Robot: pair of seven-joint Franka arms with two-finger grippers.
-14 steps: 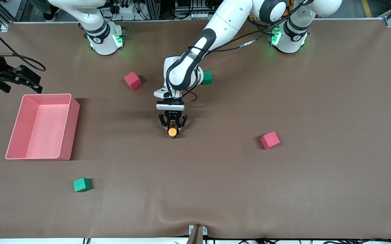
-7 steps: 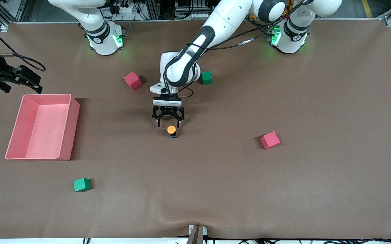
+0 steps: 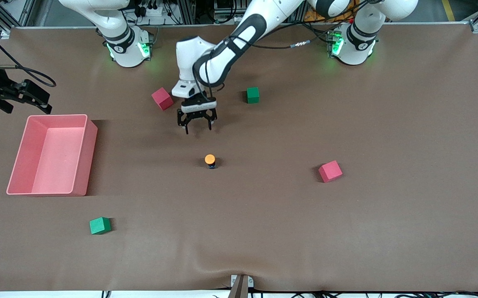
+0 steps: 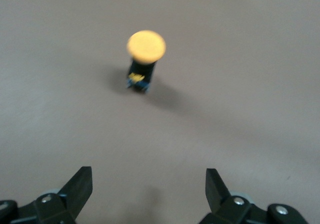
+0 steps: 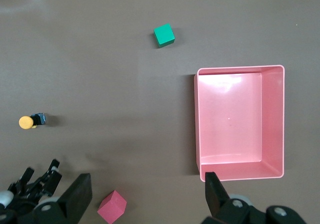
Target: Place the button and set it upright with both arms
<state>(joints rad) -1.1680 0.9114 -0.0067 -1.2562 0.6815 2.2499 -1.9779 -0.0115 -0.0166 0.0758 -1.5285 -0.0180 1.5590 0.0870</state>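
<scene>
Button [image 3: 210,160] stands upright on the brown table [image 3: 388,231], orange cap up, out in the open mid-table and touching nothing. You can see the left gripper [image 3: 196,124] hanging over bare table between the red cube [image 3: 162,98] and the button, jaws spread and empty. Your right gripper [image 5: 145,194] waits over the right arm's end of the table by the pink bin [image 3: 52,154], jaws also spread wide.
</scene>
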